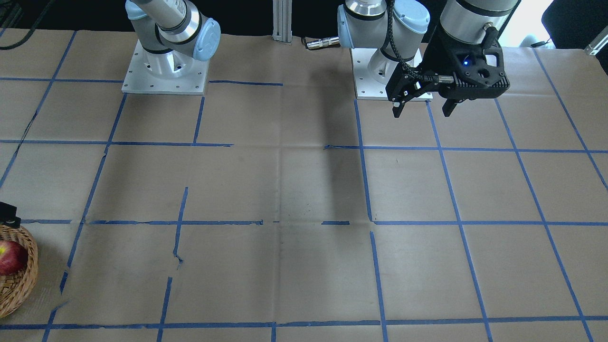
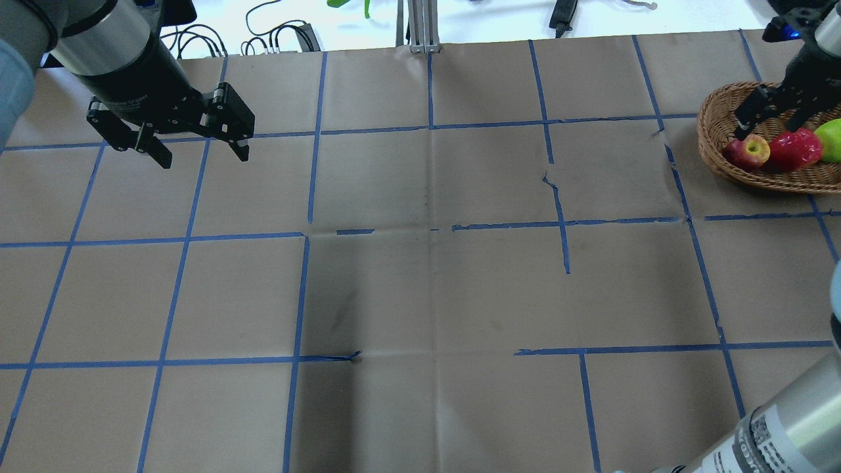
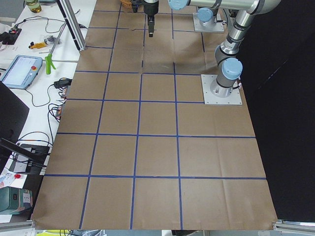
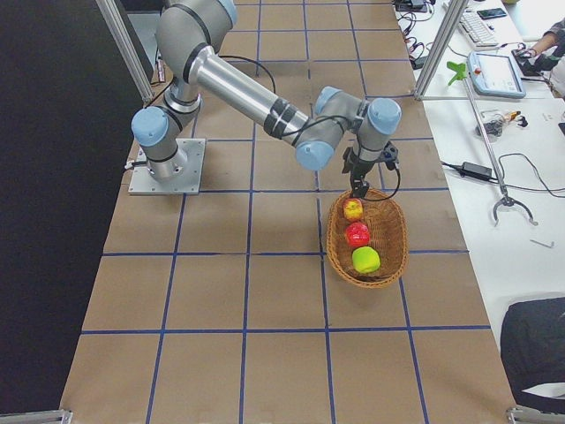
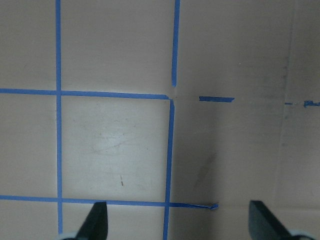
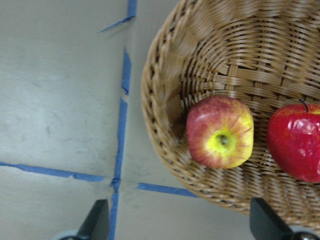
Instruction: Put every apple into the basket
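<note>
The wicker basket [image 2: 713, 156] stands at the table's far right edge. All three apples lie in it in a row: the red-and-yellow apple [image 2: 748, 151], the deep red apple [image 2: 794, 148] and the green apple [image 2: 831, 139]. My right gripper [image 2: 769, 123] hovers open and empty over the basket's left rim, just above the red-and-yellow apple [image 6: 220, 139]. The side view shows the same row in the basket [image 4: 334, 238]. My left gripper [image 2: 202, 152] is open and empty, held high over the far left of the table.
Brown paper with a blue tape grid [image 2: 430, 230] covers the table. The two arm bases [image 1: 164, 71] are bolted at the robot's side. Cables, a tablet and tools lie on the white bench [image 4: 494, 115] beyond the far edge.
</note>
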`<state>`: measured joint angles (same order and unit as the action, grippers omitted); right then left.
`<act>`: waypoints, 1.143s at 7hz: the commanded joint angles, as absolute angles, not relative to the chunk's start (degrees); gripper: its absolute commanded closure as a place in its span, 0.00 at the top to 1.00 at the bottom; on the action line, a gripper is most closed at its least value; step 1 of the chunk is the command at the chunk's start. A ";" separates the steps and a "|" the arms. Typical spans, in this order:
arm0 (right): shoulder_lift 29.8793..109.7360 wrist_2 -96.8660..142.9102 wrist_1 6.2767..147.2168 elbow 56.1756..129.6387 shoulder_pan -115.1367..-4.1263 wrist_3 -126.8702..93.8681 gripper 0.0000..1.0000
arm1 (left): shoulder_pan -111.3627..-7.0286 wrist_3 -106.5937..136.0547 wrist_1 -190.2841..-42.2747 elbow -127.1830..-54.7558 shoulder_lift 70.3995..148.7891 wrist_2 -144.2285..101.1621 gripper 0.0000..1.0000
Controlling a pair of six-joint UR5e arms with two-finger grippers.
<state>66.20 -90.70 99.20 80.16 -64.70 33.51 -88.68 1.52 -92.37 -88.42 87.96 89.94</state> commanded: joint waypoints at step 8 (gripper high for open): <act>89.39 -90.09 87.17 84.81 -93.50 -12.22 1.00 | -88.51 1.05 -92.55 -88.15 87.98 90.09 0.99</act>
